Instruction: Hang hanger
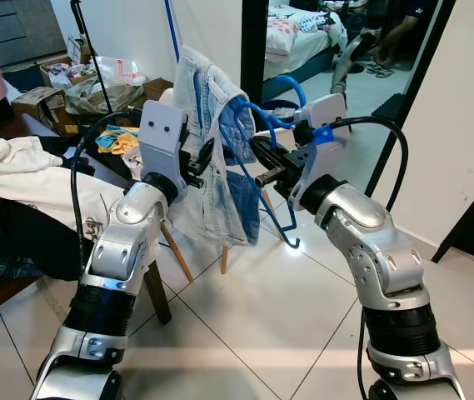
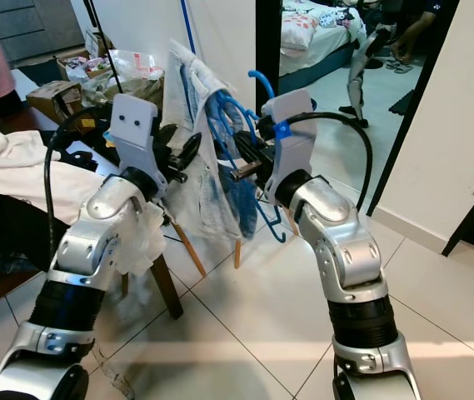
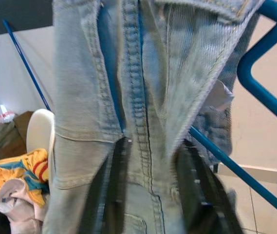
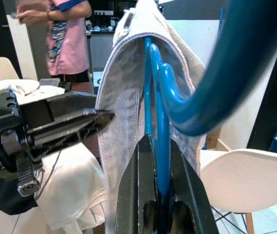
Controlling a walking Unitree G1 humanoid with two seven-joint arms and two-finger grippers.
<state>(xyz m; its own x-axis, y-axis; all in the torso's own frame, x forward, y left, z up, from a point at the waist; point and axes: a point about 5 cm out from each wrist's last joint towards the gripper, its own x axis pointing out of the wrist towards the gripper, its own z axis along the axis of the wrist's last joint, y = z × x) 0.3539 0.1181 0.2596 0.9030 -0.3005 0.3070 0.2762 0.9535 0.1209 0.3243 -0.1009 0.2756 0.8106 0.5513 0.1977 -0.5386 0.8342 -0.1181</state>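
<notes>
White tile floor (image 1: 261, 317) w/ a cluttered tabletop (image 1: 20, 229) at left, white clothes heaped on it; a person in pink stands back there.

Left gripper (image 1: 201, 163) is raised mid-scene, its 2 fingers open close to the denim jacket's left side; in the left wrist view the fingers stand apart in front of the fabric, so not clenched on the cloth.

Blue hanger (image 1: 257, 137) sits inside the jacket. Its long axis runs steeply downward, tilted, w/ the hook arching up toward the right arm.

Right gripper (image 1: 263, 161) comes in from the right, fingers (image 4: 145, 195) clamped on the hanger's blue bar.

Key relation, as a judgement: hanger lies btwn the 2 grippers, right arm owns it, so right arm likely carries the hook to a rail. No rail can be picked out.
</notes>
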